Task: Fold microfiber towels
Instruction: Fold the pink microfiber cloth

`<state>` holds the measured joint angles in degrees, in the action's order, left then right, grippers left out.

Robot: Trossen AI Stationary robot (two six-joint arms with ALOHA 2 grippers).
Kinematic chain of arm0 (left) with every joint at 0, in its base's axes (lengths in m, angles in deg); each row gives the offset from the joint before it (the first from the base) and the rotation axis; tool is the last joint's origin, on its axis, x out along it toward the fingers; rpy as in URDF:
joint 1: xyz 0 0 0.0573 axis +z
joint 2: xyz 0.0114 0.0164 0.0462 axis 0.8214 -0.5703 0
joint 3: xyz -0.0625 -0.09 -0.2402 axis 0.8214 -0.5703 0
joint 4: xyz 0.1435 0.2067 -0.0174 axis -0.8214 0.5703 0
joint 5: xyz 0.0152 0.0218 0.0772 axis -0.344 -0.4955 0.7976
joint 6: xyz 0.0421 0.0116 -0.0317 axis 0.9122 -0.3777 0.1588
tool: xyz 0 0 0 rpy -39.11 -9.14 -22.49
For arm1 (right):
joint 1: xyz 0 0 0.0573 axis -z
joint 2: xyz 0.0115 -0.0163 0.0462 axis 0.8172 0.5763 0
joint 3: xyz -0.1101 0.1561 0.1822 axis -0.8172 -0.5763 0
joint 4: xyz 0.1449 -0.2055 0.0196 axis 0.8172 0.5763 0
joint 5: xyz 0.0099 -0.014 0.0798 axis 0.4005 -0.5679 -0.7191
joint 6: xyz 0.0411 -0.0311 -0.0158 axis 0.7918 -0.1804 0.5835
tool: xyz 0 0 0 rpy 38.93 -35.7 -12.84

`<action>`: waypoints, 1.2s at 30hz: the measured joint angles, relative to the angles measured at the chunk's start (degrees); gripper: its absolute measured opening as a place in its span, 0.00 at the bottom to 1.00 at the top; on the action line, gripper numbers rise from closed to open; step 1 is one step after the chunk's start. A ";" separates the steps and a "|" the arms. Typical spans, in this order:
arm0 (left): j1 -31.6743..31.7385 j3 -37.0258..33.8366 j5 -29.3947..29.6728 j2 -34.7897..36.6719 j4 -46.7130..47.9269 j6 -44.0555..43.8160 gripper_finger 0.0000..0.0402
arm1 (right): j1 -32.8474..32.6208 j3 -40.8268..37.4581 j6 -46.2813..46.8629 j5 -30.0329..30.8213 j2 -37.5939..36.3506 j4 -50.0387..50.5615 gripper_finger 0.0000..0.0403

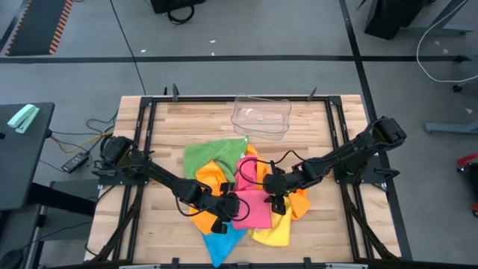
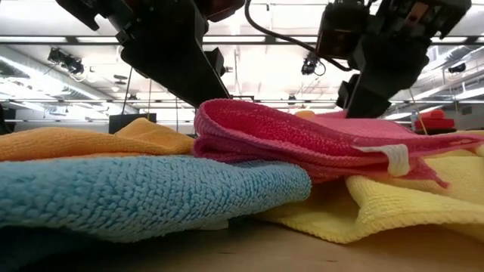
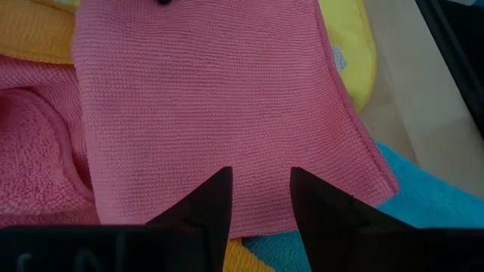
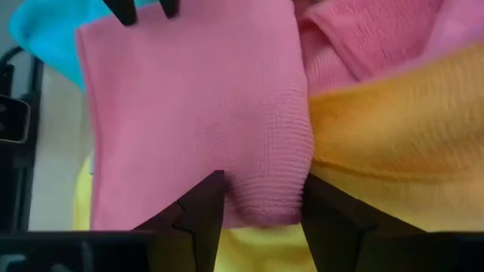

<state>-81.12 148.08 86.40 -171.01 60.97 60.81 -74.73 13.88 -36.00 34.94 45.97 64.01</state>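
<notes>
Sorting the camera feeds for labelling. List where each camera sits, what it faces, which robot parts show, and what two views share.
High: above the table, looking straight down; both arms, towel pile, clear tray.
Low: table height, looking across; arms descend above the pink towel.
Left wrist: on the left arm; its parted fingers over the pink towel.
Right wrist: on the right arm; fingers astride the towel's fold.
Shared: both wrist views show the pink towel.

A pale wooden tabletop (image 1: 160, 134) framed by dark rails is seen in the middle of the high view. A clear plastic tray (image 1: 261, 116) is set at its upper centre. Green (image 1: 209, 155), orange (image 1: 213, 179), pink (image 1: 254, 205), yellow (image 1: 276, 232) and blue (image 1: 224, 243) microfiber towels are heaped overlapping below it, toward the lower edge.
</notes>
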 joint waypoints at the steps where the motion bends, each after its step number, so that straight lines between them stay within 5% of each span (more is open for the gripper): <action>1: 0.00 0.00 0.02 0.00 0.05 0.03 0.35 | 0.02 0.00 -0.24 0.00 0.02 -0.25 0.40; 15: 0.00 -0.01 0.00 0.51 3.94 0.48 0.34 | 0.02 0.00 -6.39 1.70 -0.54 0.14 0.04; 26: 5.41 0.02 2.54 2.47 4.44 1.13 0.41 | -2.75 0.02 -5.33 1.31 -3.15 3.13 0.02; 36: 17.54 -0.06 -19.37 2.05 4.50 1.62 0.55 | -4.00 0.04 -8.38 1.33 -3.15 3.00 0.02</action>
<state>-63.58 148.02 67.03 -168.96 65.47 62.42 -78.73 13.93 -44.38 36.27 42.82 67.01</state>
